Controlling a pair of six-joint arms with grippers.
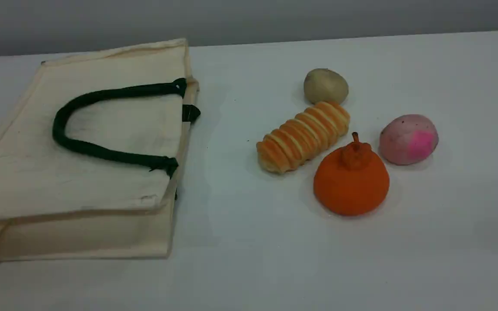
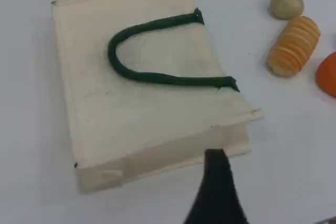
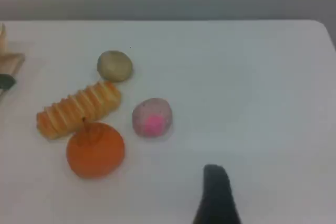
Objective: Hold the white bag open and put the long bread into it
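left gripper (image 2: 215, 192): we see one dark fingertip hanging above the near corner of the bag; jaws spread, nothing in them. We judge it is placed there to take the bag's rim.
white bag (image 1: 80, 172): at table left, lying flat on its side with the panels collapsed together. Not held open yet.
green handle (image 1: 61, 125): flopped back onto the top panel, loop pointing left, both ends fixed at the bag's right edge.
bag mouth: right edge, facing the food. That suits a sideways slide-in, but it is shut flat, so the top layer has to be lifted first.
table (image 1: 249, 268): bare white strip between bag and food; bread well apart from the bag.
long bread (image 1: 303, 136): right of centre, lying on the table at a slant, near end pointing toward the bag, untouched.
beige lump (image 1: 326, 86): right at the bread's far end; we cannot tell if they touch.
orange fruit (image 1: 351, 181): just beside the bread's near-right flank and crowding it, so we think a grasp is safer toward the bread's free left end.
pink lump (image 1: 409, 139): rightmost, clear of the bread.
right gripper (image 3: 216, 195): one fingertip in view, above bare table to the right of the food; fingers apart, carrying nothing.
stage: we judge nothing has begun; bag opening comes first.
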